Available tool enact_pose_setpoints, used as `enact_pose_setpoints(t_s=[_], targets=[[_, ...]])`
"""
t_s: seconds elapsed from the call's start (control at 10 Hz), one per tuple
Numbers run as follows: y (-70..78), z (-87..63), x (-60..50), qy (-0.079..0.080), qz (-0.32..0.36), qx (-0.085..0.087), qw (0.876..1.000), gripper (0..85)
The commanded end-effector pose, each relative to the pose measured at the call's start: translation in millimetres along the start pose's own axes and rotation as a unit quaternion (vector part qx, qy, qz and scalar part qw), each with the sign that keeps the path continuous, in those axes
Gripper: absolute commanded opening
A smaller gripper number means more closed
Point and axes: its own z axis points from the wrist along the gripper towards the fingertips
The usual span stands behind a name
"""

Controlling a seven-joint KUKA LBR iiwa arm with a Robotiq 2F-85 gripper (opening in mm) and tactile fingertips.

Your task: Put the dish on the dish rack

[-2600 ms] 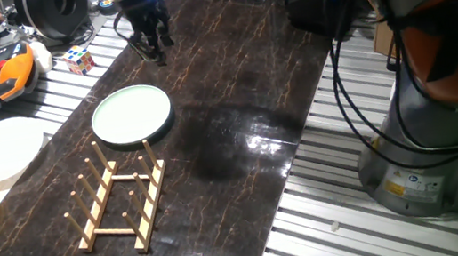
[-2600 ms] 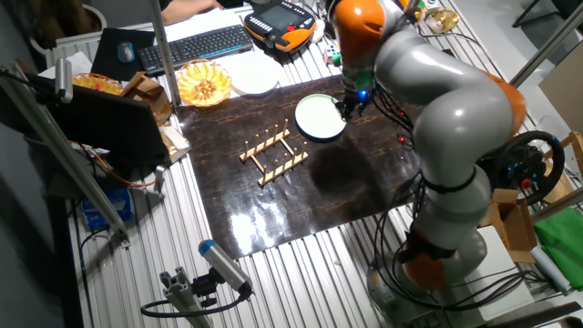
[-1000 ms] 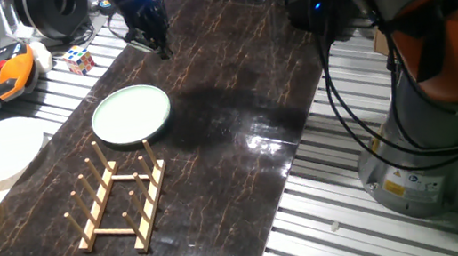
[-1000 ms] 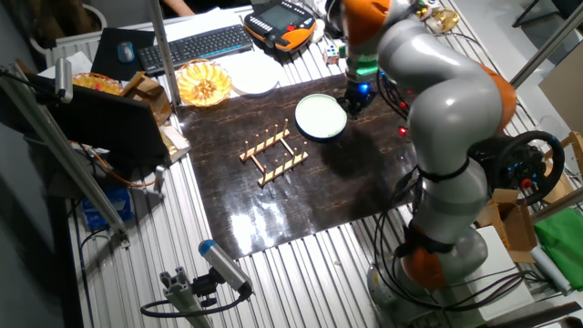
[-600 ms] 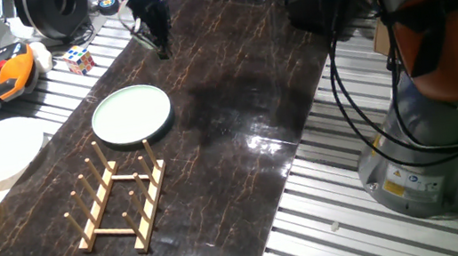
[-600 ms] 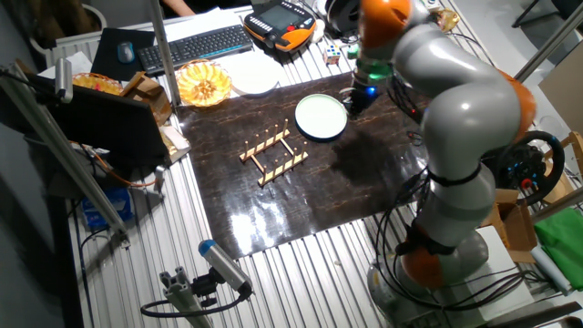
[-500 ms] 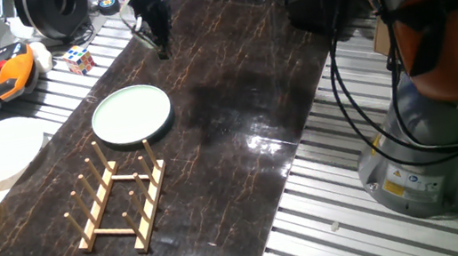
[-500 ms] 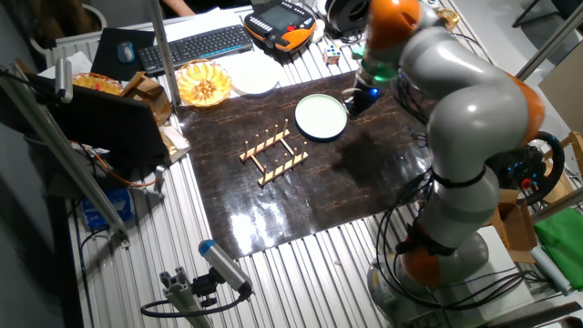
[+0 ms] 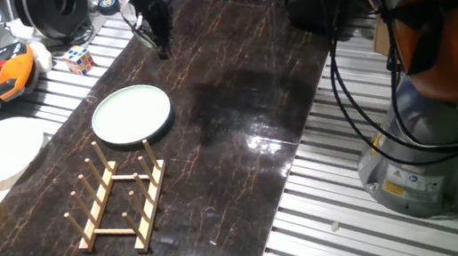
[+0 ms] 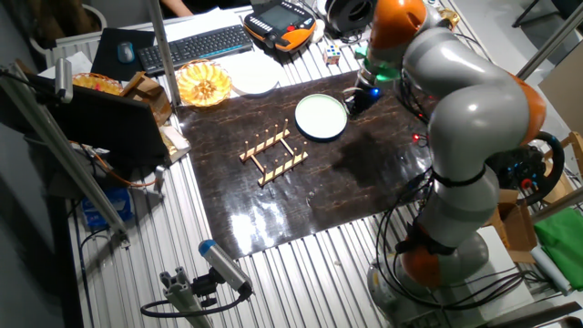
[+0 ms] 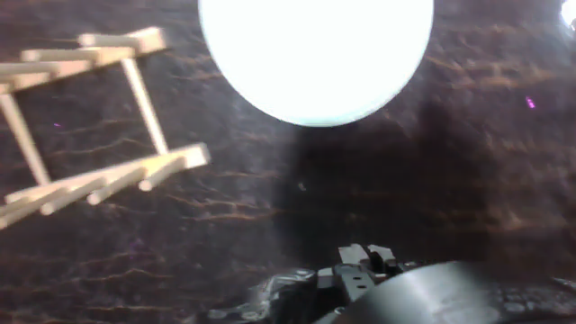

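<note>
Dish (image 9: 131, 115) lies flat on the dark table (image 9: 237, 118), just beside one end of the dish rack (image 9: 120, 200), not on it. Gripper (image 9: 156, 39) hangs well apart from the dish near the table's far end, holding nothing; the claw is closed. Risks: the flat plate's low rim gives little to pinch, so a shallow grab could slip; a careless approach could knock the light rack askew.
</note>
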Motion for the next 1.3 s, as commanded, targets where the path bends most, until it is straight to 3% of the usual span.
enact_pose_setpoints(t_s=[0.0,0.1,0.2,0.5,0.7,1.0,1.2], targets=[[3.8,1.7,-5.0,-0.003,-0.002,0.012,1.000,31.7],[9.1,5.6,-14.1,0.000,-0.005,0.013,1.000,37.3],[16.8,18.8,-27.3,-0.002,-0.013,0.008,1.000,39.3],[44.3,50.4,-53.5,-0.021,-0.035,0.006,0.999,40.7],[64.6,62.9,-72.5,-0.023,-0.049,0.031,0.998,40.3],[67.0,86.1,-93.8,-0.040,-0.061,0.032,0.997,40.7],[66.2,88.1,-95.2,-0.039,-0.064,0.028,0.997,39.3]])
